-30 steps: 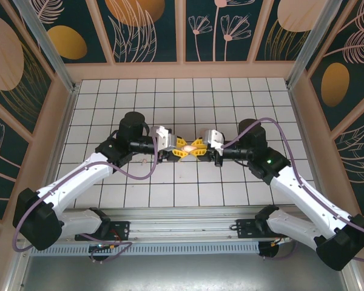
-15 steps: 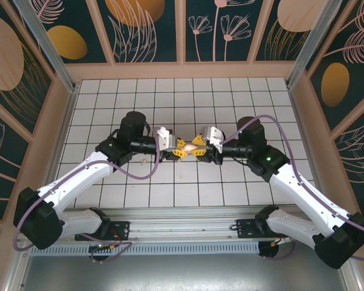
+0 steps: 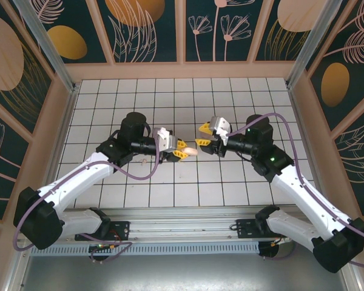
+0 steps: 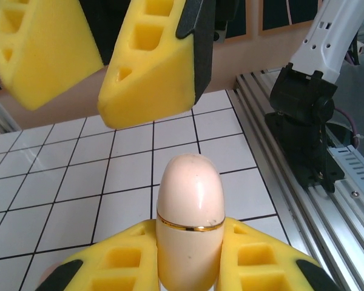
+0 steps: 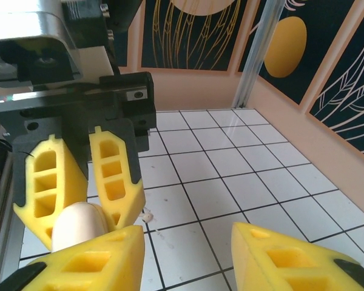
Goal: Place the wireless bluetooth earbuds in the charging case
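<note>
The left end effector (image 3: 182, 150) is clamped on the pink charging case (image 4: 190, 212), lid closed, above the tabletop (image 3: 230, 97). The right end effector (image 3: 204, 134), jaws parted and empty, sits just at 1 o'clock of it. A tiny earbud (image 5: 147, 214) lies on a tile toward 9 o'clock.
</note>
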Motion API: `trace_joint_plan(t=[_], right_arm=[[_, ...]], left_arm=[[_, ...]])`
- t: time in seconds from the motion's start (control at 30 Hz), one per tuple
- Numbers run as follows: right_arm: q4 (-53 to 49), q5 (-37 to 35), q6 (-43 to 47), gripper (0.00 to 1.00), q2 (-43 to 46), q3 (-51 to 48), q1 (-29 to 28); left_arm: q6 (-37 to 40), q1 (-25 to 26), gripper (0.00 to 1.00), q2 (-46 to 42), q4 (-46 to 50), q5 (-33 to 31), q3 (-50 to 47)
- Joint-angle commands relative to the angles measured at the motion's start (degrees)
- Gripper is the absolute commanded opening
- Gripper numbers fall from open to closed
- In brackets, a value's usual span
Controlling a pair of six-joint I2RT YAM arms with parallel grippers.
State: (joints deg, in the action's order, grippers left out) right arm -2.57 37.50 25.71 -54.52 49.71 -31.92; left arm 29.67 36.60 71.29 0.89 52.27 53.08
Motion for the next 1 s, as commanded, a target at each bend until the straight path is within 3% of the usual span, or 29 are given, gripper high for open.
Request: trace_joint_plan(t=[0.0, 0.27, 0.97], right_arm=[[2.5, 1.3, -2.0, 0.43, 1.9, -0.8, 0.3], [-1.6, 8.4, 0.2, 0.52, 1.5, -0.7, 0.2], [0.5, 6.0, 0.9, 0.55, -1.3, -0.9, 0.2]], left_arm=[[-4.6, -0.8, 0.13, -0.7, -6.7, 2.5, -2.0], [-8.9, -1.8, 0.13, -0.1, -10.7, 3.9, -2.1], [-12.7, -1.7, 0.13, -0.6, -14.2, 5.4, -2.1]])
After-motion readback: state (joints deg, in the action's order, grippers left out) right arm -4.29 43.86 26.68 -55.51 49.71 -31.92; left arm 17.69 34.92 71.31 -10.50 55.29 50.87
